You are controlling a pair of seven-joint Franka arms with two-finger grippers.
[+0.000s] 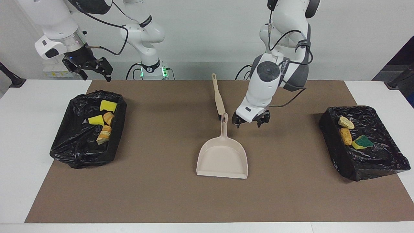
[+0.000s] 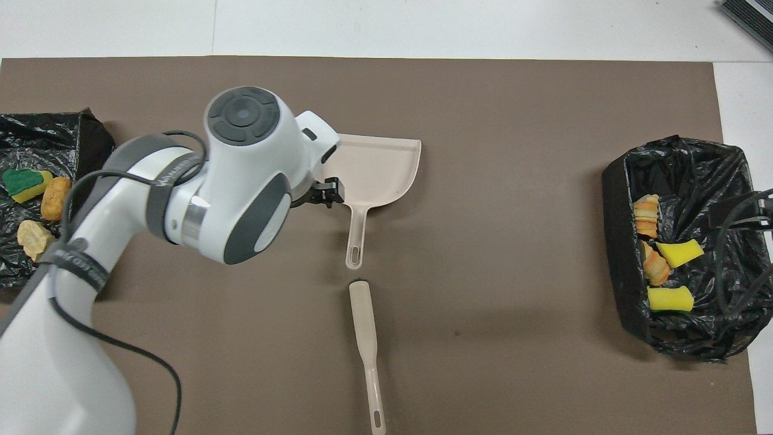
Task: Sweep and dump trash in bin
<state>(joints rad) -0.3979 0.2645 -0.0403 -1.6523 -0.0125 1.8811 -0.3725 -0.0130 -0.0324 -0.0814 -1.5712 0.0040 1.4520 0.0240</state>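
On the brown mat at the middle of the table, the beige dustpan lies flat with its handle pointing toward me and its wide mouth pointing away. My left gripper hangs well above the mat beside that handle, toward the left arm's end of the table, its fingers spread apart and holding nothing. My left arm bends down from its base, so the gripper points almost straight down. From overhead the arm's white forearm and round grey joint cap cover part of the pan's edge, and only the gripper's dark tip shows next to the pan.

The beige brush lies on the mat nearer to me than the dustpan, nearly in line with its handle, the two ends close but apart.

My right gripper is raised in the air near the black-lined bin at the right arm's end, fingers spread and empty; that arm waits.

The trash sits inside the bins. Yellow sponge pieces and orange bread-like lumps lie in that bin. A second black-lined bin at the left arm's end holds a green-faced sponge and two tan lumps.
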